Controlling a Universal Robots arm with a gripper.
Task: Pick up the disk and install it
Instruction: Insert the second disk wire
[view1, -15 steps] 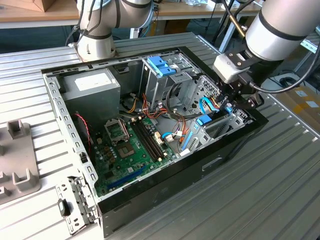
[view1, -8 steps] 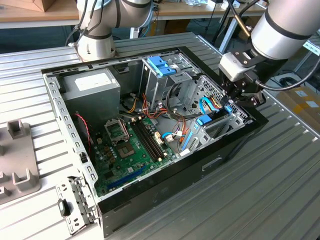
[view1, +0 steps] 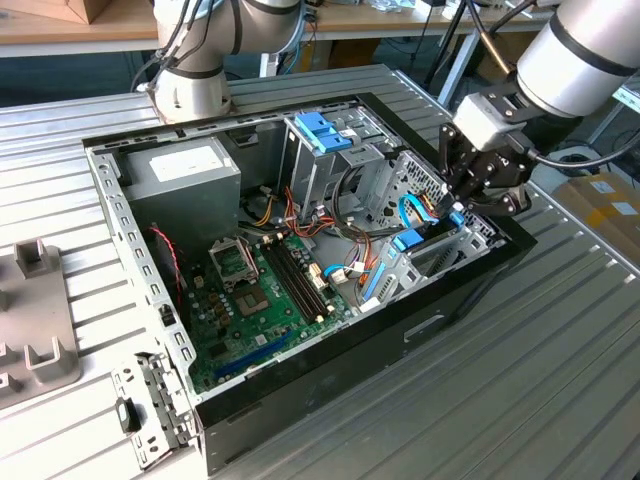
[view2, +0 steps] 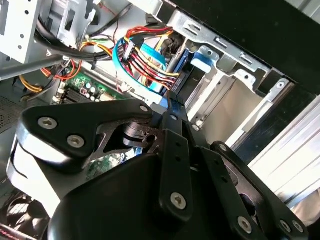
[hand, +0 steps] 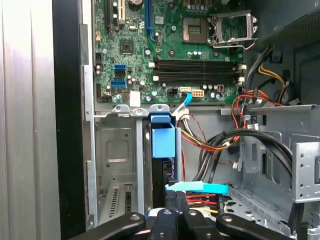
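- The disk (hand: 163, 150) is seen standing on edge in the drive bay (hand: 120, 165) at the case's corner, its blue carrier uppermost, beside the motherboard (hand: 165, 45).
- The gripper (view1: 462, 195) is placed just over the disk's cable end, its fingers drawn narrow; whether the carrier is pinched or merely touched cannot be told.
- Seating is judged best done by a straight push along the bay rails, with no tilt.
- The blue cable (hand: 197, 187) and wire bundle (view2: 150, 67) should be kept from being trapped.
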